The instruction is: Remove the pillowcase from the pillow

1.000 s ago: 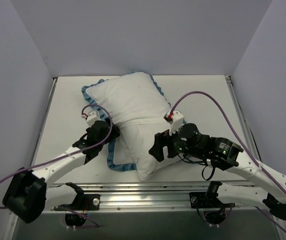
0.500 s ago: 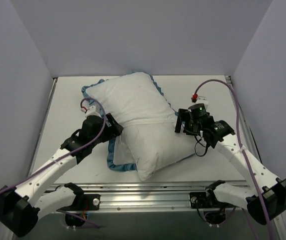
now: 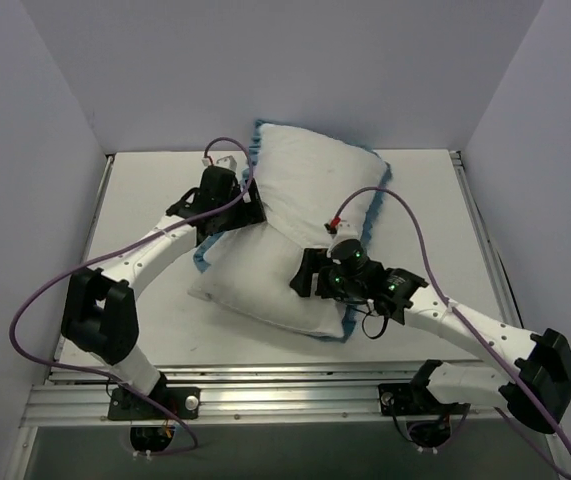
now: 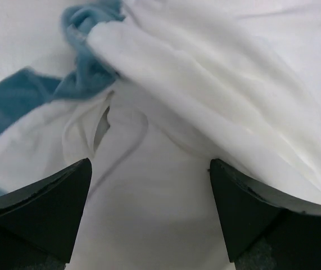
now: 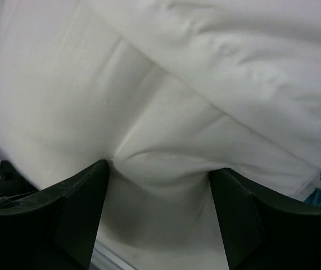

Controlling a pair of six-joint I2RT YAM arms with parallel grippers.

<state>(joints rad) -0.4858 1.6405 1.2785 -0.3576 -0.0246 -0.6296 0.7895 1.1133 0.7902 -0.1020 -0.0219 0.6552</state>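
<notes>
I'm at the step of getting a hold: my left gripper (image 3: 248, 205) stands wide over white cloth beside the teal ruffle (image 4: 84, 67), and my right gripper (image 3: 303, 282) is less wide, pressed into a puckered fold, neither pinching. Next, I judge, one must close on the pillowcase (image 3: 315, 170) alone (tricky, white on white) while the other pins the pillow (image 3: 255, 290). I count one pillow and one pillowcase, lying aslant in the middle of the table (image 3: 135, 300), with the cover seemingly not off.
</notes>
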